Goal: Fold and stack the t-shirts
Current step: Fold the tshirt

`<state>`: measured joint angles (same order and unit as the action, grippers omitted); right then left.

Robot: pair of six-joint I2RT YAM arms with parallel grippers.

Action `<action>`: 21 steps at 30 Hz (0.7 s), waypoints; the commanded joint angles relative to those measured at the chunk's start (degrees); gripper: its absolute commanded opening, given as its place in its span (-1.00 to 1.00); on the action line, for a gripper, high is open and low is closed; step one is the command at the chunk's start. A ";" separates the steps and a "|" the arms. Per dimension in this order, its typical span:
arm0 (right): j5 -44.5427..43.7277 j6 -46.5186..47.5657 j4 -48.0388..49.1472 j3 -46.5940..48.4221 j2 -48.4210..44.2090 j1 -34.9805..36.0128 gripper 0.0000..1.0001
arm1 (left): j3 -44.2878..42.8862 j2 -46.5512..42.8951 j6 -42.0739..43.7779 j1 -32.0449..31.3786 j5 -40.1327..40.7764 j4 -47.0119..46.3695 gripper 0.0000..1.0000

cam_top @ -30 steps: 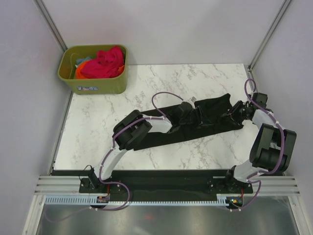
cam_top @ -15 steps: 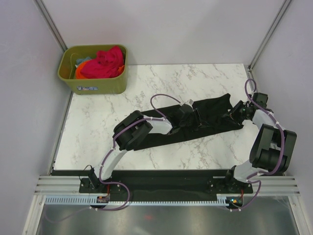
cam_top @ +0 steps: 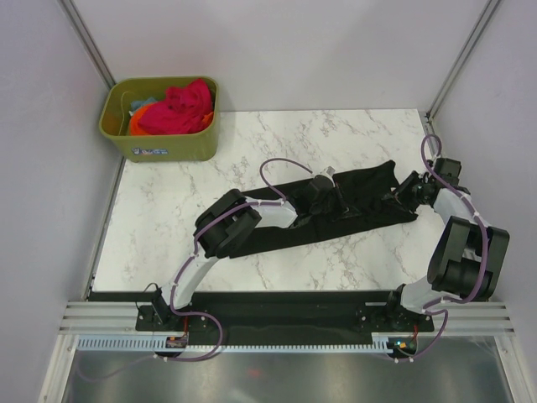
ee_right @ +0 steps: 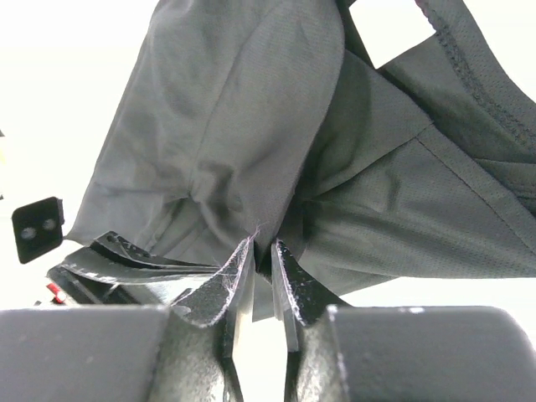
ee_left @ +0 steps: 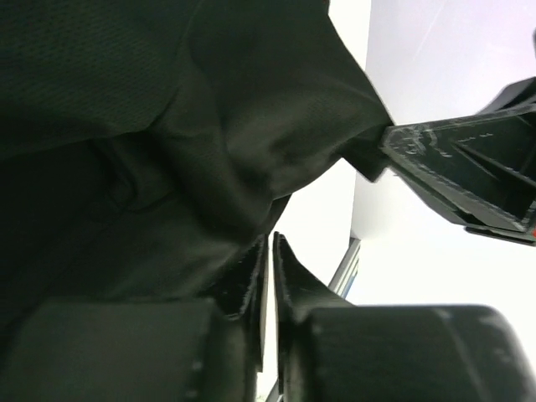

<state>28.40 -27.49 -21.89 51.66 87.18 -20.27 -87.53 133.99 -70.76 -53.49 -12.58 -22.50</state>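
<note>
The black t-shirt (cam_top: 366, 200) lies folded into a long band across the middle of the marble table (cam_top: 277, 143). My left gripper (cam_top: 324, 190) is over the band's middle, with its jaws shut on a fold of the black cloth (ee_left: 209, 159) in the left wrist view (ee_left: 270, 244). My right gripper (cam_top: 401, 195) is at the band's right end, shut on a bunched fold of the shirt (ee_right: 251, 126) in the right wrist view (ee_right: 264, 247). The pink-red tee (cam_top: 180, 109), the orange one (cam_top: 137, 122) and a bit of the teal one (cam_top: 145, 104) are heaped in the bin.
The olive-green bin (cam_top: 168, 151) stands at the table's far left corner. Metal frame posts rise at the far left (cam_top: 88, 38) and far right (cam_top: 457, 63). My right gripper's fingers (ee_left: 469, 172) show close by in the left wrist view.
My left gripper has barely moved. The right arm has barely moved.
</note>
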 commanded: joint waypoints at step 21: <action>-5.81 -0.20 -2.11 -3.41 -3.51 -0.47 -0.54 | 1.92 -4.71 0.19 -0.03 -1.22 3.96 -0.21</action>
<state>24.36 -28.80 -24.32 48.97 85.08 -20.49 -85.21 130.65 -70.67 -53.47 -12.75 -18.35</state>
